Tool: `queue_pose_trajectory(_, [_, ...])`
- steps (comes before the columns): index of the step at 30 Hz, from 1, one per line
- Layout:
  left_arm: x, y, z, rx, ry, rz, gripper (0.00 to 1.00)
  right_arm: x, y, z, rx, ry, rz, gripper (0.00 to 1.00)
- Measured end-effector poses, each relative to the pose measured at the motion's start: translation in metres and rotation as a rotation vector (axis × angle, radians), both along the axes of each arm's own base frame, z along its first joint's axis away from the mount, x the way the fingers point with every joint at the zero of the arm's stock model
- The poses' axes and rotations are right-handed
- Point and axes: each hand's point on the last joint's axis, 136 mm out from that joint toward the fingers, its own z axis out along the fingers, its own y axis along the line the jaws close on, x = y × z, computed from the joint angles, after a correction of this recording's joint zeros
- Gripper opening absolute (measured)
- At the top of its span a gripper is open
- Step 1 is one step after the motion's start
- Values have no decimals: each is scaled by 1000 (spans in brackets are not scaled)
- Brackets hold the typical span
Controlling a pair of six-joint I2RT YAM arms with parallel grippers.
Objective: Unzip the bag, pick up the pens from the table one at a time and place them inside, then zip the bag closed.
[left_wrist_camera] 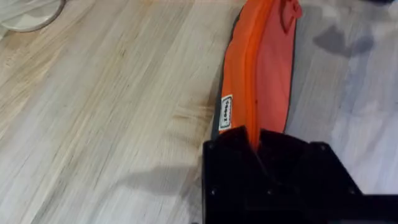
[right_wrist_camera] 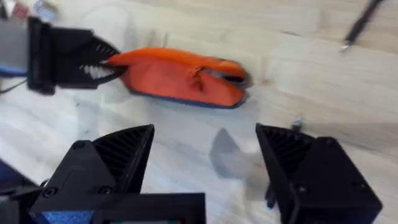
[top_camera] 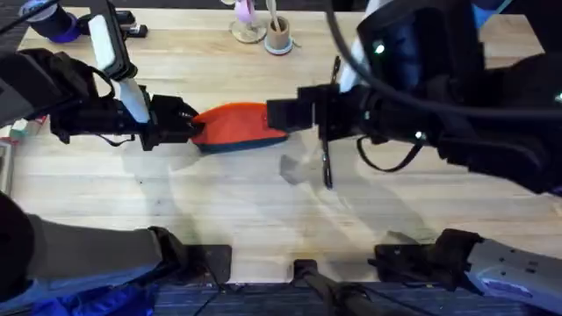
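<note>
The orange bag [top_camera: 239,125] with a dark blue underside lies on the table [top_camera: 219,202], left of centre. My left gripper [top_camera: 189,125] is shut on its left end, seen close in the left wrist view, where the bag [left_wrist_camera: 261,68] runs away from the black fingers [left_wrist_camera: 231,140]. My right gripper [top_camera: 283,114] hovers open at the bag's right end; in its wrist view the bag [right_wrist_camera: 180,78] lies beyond the spread fingers [right_wrist_camera: 124,155]. The zip shows a short dark gap at that end. One pen [top_camera: 327,162] lies right of the bag, another pen [right_wrist_camera: 360,25] farther back.
A small round cup of pale sticks [top_camera: 278,35] and a pink item on a clear stand [top_camera: 246,22] sit at the back centre. A black object [top_camera: 130,22] and a purple thing [top_camera: 57,26] are at the back left.
</note>
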Motion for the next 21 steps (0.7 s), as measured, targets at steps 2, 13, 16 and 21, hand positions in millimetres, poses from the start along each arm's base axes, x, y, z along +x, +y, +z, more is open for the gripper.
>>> queue_pose_trajectory(2, [0,0,0,0,0,0,44,-5,7,-2,3,7,26,996])
queue_pose_trajectory(13, [0,0,0,0,0,0,44,-9,33,-20,-4,39,73,995])
queue_pose_trajectory(16, [-1,0,0,-2,4,0,44,-6,38,-25,-6,42,73,995])
queue_pose_trajectory(21, [-2,-1,0,-6,11,1,44,-2,43,-27,2,35,73,996])
